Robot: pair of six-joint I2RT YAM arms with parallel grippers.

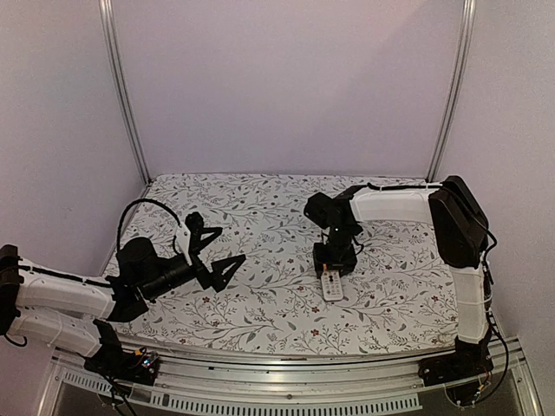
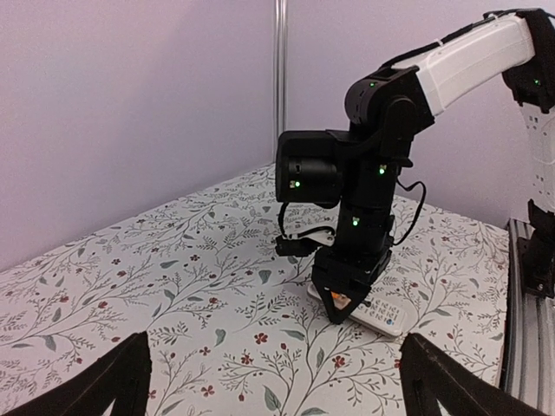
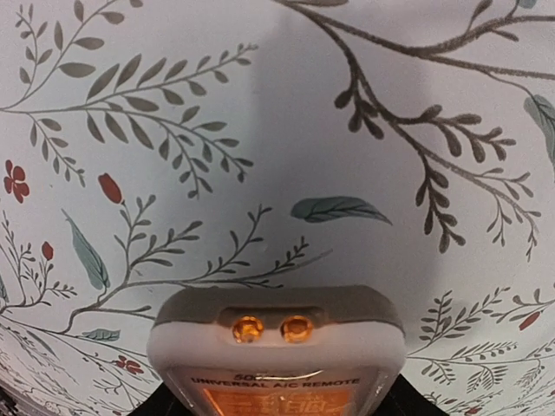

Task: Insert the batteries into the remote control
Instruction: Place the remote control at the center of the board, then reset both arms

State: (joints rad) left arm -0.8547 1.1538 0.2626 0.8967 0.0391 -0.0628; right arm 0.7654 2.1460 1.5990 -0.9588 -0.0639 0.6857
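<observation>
The remote control lies face up on the flowered cloth, small, white and slim, with buttons on its near part. My right gripper points straight down over its far end. In the right wrist view the remote's end shows two amber emitter bulbs and an orange screen. That gripper is opening around the remote's sides, with a black finger at each side. My left gripper hovers open and empty to the left, aimed at the remote. The batteries are out of view.
The flowered cloth covers the whole table. Aluminium posts stand at the back corners against pale walls. A metal rail runs along the near edge, by the arm bases.
</observation>
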